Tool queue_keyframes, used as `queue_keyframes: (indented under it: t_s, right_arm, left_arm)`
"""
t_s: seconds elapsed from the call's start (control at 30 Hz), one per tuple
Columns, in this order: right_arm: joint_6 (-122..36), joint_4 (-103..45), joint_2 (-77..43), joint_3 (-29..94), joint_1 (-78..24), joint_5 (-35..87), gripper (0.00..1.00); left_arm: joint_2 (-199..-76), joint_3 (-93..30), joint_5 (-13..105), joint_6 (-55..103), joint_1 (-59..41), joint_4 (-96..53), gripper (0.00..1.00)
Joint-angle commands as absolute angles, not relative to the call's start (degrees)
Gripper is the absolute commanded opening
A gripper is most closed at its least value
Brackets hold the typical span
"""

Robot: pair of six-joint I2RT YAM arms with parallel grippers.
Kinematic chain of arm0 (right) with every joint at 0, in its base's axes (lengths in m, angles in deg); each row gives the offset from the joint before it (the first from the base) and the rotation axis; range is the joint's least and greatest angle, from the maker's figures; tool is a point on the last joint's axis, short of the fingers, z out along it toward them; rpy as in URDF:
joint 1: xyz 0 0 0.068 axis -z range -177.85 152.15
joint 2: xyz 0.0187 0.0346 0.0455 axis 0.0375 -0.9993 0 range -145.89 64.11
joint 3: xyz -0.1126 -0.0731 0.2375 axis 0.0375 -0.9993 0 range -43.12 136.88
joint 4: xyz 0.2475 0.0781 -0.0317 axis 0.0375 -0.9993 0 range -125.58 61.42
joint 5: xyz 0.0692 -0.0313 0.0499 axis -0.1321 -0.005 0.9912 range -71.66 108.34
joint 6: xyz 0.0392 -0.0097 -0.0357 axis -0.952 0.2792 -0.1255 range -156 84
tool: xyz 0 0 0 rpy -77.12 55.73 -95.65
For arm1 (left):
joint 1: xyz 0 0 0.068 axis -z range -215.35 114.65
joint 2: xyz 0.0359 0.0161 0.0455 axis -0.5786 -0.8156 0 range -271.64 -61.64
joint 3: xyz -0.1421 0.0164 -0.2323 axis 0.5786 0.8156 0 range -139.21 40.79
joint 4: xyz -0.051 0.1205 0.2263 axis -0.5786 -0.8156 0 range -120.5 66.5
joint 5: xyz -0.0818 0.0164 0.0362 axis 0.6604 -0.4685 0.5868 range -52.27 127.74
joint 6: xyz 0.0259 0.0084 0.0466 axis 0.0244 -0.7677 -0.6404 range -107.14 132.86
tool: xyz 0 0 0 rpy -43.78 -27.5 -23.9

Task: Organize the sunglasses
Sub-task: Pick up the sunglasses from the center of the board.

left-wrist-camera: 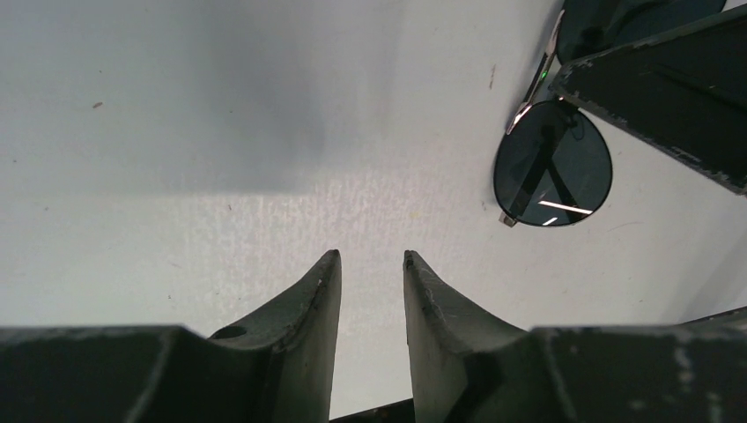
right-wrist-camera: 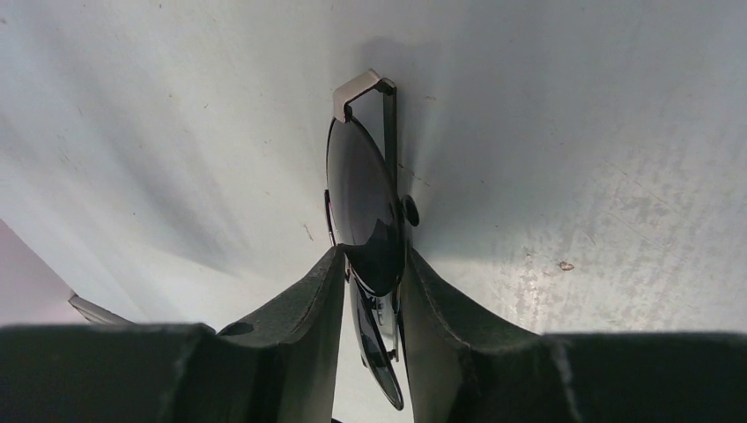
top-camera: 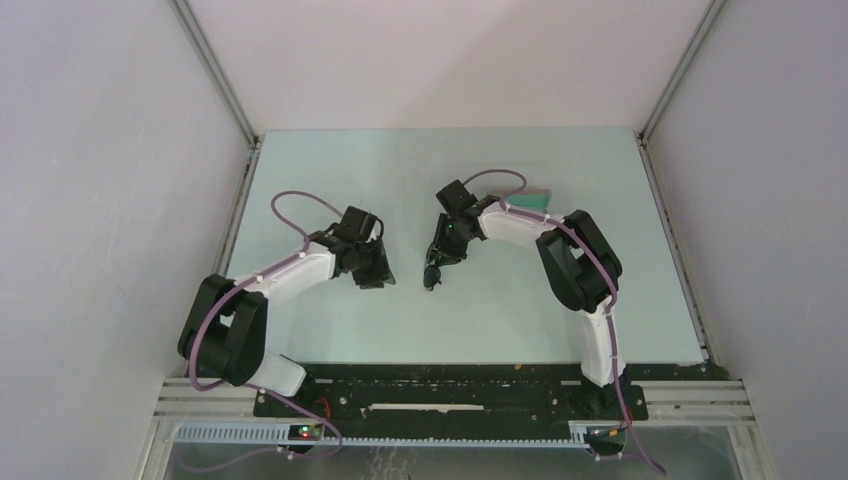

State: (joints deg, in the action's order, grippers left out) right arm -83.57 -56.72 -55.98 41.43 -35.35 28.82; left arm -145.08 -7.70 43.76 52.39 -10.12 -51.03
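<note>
The sunglasses have a thin wire frame and dark oval lenses, and sit mid-table. My right gripper is closing on them. In the right wrist view they stand edge-on between the jaws of the right gripper, with one lens sticking out past the tips, close to the table. My left gripper is to their left, slightly open and empty. In the left wrist view the left gripper has only bare table between its fingers. One lens shows at upper right of that view, under the right gripper's finger.
A grey case with green lining lies at the back right, partly behind the right arm. The light green table has white walls on the left, right and back. The light blue cloth is not in view.
</note>
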Motion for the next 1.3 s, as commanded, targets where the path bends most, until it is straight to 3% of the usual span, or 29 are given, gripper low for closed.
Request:
queue_keyframes:
  t_s: [0.0, 0.47, 0.83, 1.27]
  right_arm:
    - [-86.1, -57.7, -58.6, 42.2, -35.8, 28.0, 0.38]
    - [-88.2, -53.7, -54.0, 38.2, -33.8, 31.7, 0.23]
    - [-86.9, -53.4, -43.1, 31.7, -32.0, 30.6, 0.22]
    - [-89.2, -49.7, -25.8, 16.3, -17.0, 30.2, 0.24]
  left_arm:
    - [-142.8, -5.8, 44.3, 52.5, -10.2, -49.2, 0.37]
    - [-141.6, -4.5, 44.6, 52.8, -10.2, -48.7, 0.36]
    - [-139.8, -7.9, 42.6, 51.7, -10.4, -52.2, 0.36]
    - [-138.5, -11.5, 41.1, 50.2, -11.5, -56.1, 0.36]
